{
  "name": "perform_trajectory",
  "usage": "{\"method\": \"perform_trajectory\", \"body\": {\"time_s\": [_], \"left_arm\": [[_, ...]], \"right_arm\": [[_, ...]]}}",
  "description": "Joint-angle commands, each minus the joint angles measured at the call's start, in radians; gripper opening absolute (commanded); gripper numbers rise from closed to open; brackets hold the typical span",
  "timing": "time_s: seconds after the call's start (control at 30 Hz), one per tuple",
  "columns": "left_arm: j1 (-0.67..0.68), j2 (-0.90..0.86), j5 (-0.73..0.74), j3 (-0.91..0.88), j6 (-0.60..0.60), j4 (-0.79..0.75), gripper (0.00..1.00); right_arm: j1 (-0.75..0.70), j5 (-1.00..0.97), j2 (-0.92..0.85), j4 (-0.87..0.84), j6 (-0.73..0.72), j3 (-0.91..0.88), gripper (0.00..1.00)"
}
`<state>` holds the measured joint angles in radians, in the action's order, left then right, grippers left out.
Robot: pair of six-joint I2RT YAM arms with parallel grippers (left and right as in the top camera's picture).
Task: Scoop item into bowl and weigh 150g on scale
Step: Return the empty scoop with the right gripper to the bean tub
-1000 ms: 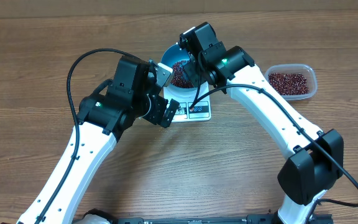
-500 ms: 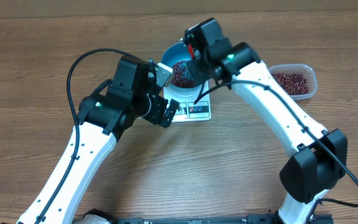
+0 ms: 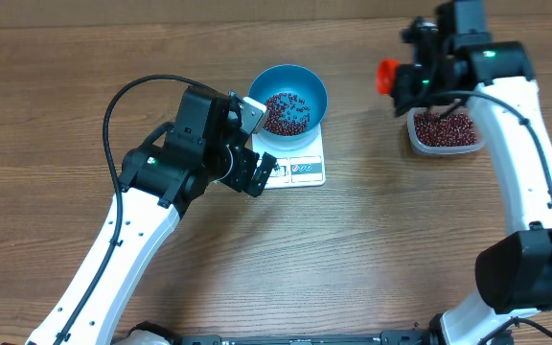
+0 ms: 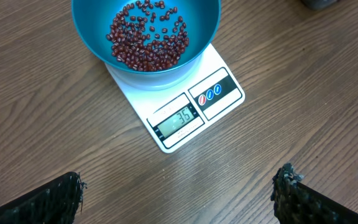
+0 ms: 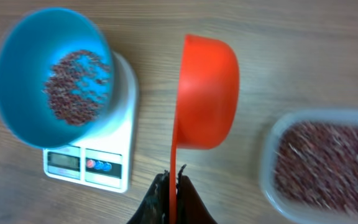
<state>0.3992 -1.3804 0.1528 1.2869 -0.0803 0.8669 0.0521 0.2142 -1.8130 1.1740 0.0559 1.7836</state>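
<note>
The blue bowl (image 3: 290, 96) stands on the white scale (image 3: 305, 171) and holds a thin layer of red-brown beans (image 3: 286, 113). In the left wrist view the bowl (image 4: 92, 37) and the scale's display (image 4: 178, 119) lie ahead of my left gripper (image 4: 179, 193), which is open and empty over bare wood. My right gripper (image 3: 418, 79) is shut on the thin handle of an orange scoop (image 5: 207, 93). It hangs between the bowl (image 5: 17, 118) and the clear tub (image 5: 269, 180) of beans (image 5: 322, 162). The scoop is turned on its side, its inside hidden.
The clear plastic tub (image 3: 446, 146) sits at the right, partly under my right arm. My left arm reaches across the table's left half, with its gripper (image 3: 259, 174) just left of the scale's front. Bare wood surrounds the scale.
My right arm has swung right with the orange scoop, from above the bowl to beside the tub. The left arm has not moved.
</note>
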Motion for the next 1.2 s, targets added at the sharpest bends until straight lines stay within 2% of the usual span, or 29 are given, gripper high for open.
{"method": "perform_trajectory", "body": {"time_s": [0.0, 0.17, 0.27, 0.53, 0.8, 1.17], "left_arm": [[0.0, 0.006, -0.006, -0.002, 0.013, -0.004, 1.0], [0.0, 0.006, -0.006, -0.002, 0.013, -0.004, 1.0], [0.0, 0.006, -0.006, -0.002, 0.013, -0.004, 1.0], [0.0, 0.006, -0.006, -0.002, 0.013, -0.004, 1.0], [0.0, 0.006, -0.006, -0.002, 0.013, -0.004, 1.0], [0.0, 0.006, -0.006, -0.002, 0.013, -0.004, 1.0]], "right_arm": [[-0.072, 0.013, 0.035, 0.033, 0.005, 0.024, 0.04], [-0.167, -0.057, 0.034, 0.078, 0.005, 0.018, 0.04], [-0.206, -0.064, 0.033, 0.1, 0.071, 0.009, 0.04], [-0.241, -0.12, 0.017, 0.129, 0.111, -0.014, 0.04], [-0.293, -0.104, 0.017, 0.095, 0.109, -0.12, 0.04], [-0.295, -0.104, 0.017, 0.017, 0.11, -0.214, 0.04]]}}
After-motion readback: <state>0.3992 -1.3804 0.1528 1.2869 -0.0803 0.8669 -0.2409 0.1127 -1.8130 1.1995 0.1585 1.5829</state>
